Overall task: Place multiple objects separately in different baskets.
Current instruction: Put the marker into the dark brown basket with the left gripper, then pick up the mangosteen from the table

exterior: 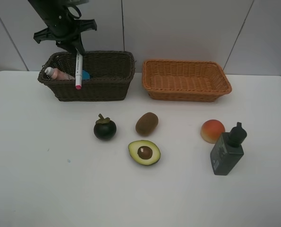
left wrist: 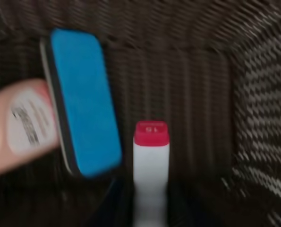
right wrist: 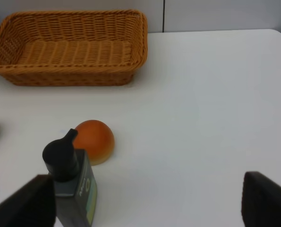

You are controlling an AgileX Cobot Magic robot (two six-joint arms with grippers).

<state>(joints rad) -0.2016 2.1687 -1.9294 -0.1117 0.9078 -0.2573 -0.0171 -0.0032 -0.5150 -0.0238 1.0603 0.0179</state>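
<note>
**A:** Where is the white marker with the pink cap (exterior: 78,71) found?

**B:** It is held upright, cap downward, by the left gripper (exterior: 77,50), whose jaws are clamped on its upper end. It is hung over the left part of the deep dark brown wicker basket (exterior: 107,90). Whether the cap is touching the basket floor cannot be told.

**A:** What is seen inside that basket?

**B:** A pink bottle with a white label (exterior: 60,74) is laid at the left end. A flat blue-faced eraser with a black edge (exterior: 86,74) is seen just beside it. In the left wrist view, part of the bottle is covered by the eraser, and the marker's cap is seen close to the eraser.

**A:** And the second basket?

**B:** The shallow orange-tan wicker basket (exterior: 187,97) is set just to the right of the dark one, and a narrow gap is left between them.

**A:** What is laid on the white table (exterior: 36,165)?

**B:** In front of the baskets, a dark mangosteen with a green stem (exterior: 105,128) and a brown kiwi (exterior: 147,123) are placed side by side. An avocado half with its pit upward (exterior: 144,152) is placed nearer the front. Well to the right, an orange-red peach (exterior: 212,131) is set just beside an upright dark pump bottle (exterior: 227,151).

**A:** How is the right gripper (right wrist: 142,201) seen?

**B:** Its jaws are spread wide and nothing is held between them. It is seen only in its own wrist view. The pump bottle only appears beside one of its fingers (right wrist: 22,203) in that view.
</note>
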